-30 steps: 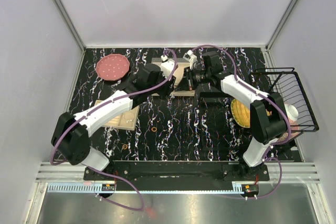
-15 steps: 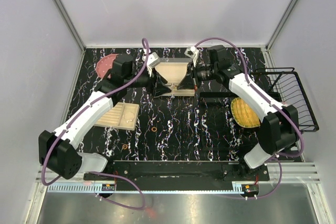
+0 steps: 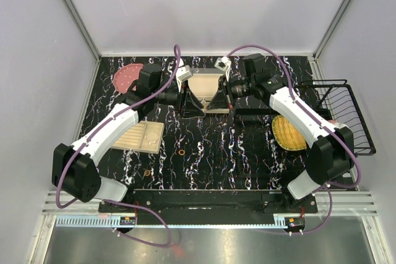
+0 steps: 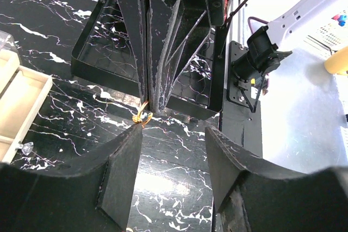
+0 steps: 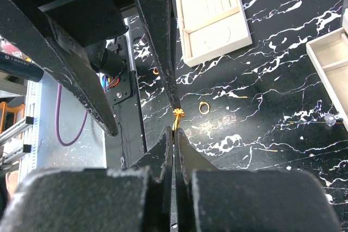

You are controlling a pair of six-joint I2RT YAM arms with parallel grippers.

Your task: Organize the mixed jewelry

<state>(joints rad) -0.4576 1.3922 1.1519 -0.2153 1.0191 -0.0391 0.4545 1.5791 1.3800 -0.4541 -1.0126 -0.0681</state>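
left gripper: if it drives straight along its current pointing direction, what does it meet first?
Most likely the right gripper, shut on a small orange-gold ring, directly ahead of the open left gripper. The gap is hard to judge from this view.

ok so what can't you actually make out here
gold piece at the tip of the shut right gripper: both wrist views, too small to tell ring from hoop, or pinched from touching
same piece, top view: too small to find
pink plate, top view: left arm covers part of it

tabletop [image 3: 247, 159]: black, white-veined | tray [image 3: 141, 135]: beige | plate [image 3: 125, 78]: pink | jewelry [image 5: 176, 113]: seemingly orange-gold
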